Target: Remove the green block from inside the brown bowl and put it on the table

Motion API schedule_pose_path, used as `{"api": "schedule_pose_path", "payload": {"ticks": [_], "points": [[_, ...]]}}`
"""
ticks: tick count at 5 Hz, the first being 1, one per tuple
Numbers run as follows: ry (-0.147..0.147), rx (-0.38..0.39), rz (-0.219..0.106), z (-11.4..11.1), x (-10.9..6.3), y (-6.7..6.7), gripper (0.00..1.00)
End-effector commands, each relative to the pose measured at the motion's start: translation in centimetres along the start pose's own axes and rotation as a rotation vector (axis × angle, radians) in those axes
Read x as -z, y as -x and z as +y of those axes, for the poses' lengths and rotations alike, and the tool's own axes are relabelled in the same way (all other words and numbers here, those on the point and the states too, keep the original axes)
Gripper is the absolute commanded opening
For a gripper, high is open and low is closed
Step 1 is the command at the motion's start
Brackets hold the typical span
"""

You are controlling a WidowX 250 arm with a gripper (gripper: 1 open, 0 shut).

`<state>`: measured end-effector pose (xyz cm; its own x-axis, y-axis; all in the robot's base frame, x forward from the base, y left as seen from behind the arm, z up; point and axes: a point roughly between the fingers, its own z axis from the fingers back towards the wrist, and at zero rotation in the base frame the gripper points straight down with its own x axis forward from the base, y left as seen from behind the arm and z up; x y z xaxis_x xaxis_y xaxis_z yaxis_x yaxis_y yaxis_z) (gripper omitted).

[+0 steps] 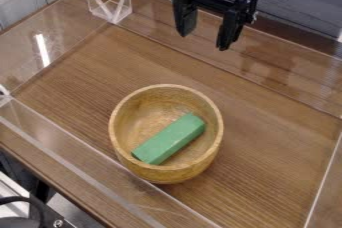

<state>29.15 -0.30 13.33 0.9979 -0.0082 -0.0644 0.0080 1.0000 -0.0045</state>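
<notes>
The table [278, 129] has a flat brown wood-grain top with darker streaks. Clear, low edging runs along its margins; a transparent angular bracket [110, 4] is located at the far edge, toward the far left corner. The brown bowl [123, 115], round and light tan with a thick wall, rests upright directly on the tabletop. Its position is nearer the near edge than the far edge, between the left and right edges. The bowl's opening faces upward. The surface around the bowl shows the same wood grain, which continues toward the far edge and the right edge.
</notes>
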Motion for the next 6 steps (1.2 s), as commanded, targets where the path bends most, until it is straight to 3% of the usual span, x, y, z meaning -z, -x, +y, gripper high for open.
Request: {"api": "schedule_pose_path", "payload": {"ticks": [1,2,3,6], "points": [[-0.007,0.035,0.025,0.1,1.3,2.0,1.00],[-0.019,0.089,0.033,-0.1,3.0,5.6,1.00],[-0.026,0.114,0.013,-0.5,4.4,7.4,1.00],[-0.020,0.151,-0.027,-1.2,7.2,8.1,1.00]]}}
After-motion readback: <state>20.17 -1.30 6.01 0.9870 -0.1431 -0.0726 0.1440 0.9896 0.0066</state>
